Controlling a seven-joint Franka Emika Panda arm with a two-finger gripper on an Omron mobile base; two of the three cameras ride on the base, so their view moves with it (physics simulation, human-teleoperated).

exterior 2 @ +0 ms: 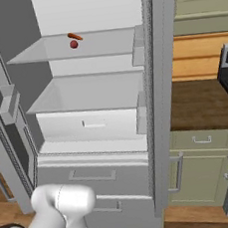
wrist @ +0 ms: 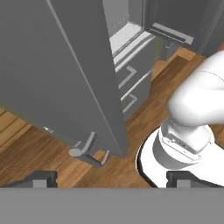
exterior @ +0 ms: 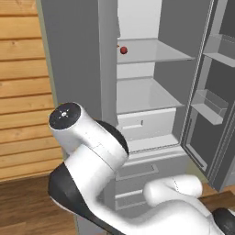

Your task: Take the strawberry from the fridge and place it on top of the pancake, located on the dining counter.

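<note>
The strawberry (exterior: 123,50) (exterior 2: 74,44) is a tiny dark red ball near the left end of the upper shelf inside the open fridge (exterior: 151,92) (exterior 2: 88,94). In the hand view my gripper (wrist: 111,179) is open, its dark fingertips (wrist: 41,178) set wide apart with nothing between them. It points down at the wooden floor beside a grey fridge door (wrist: 65,65) and that door's bar handle (wrist: 87,151), far below the strawberry. The pancake and the dining counter are out of view.
A thin orange-red stick (exterior 2: 75,36) lies just behind the strawberry. Both fridge doors stand open, with bins on the right one (exterior: 211,105). Two lower drawers (exterior 2: 93,176) are shut. Green cabinets (exterior 2: 202,171) under a dark countertop (exterior 2: 200,106) stand to the right.
</note>
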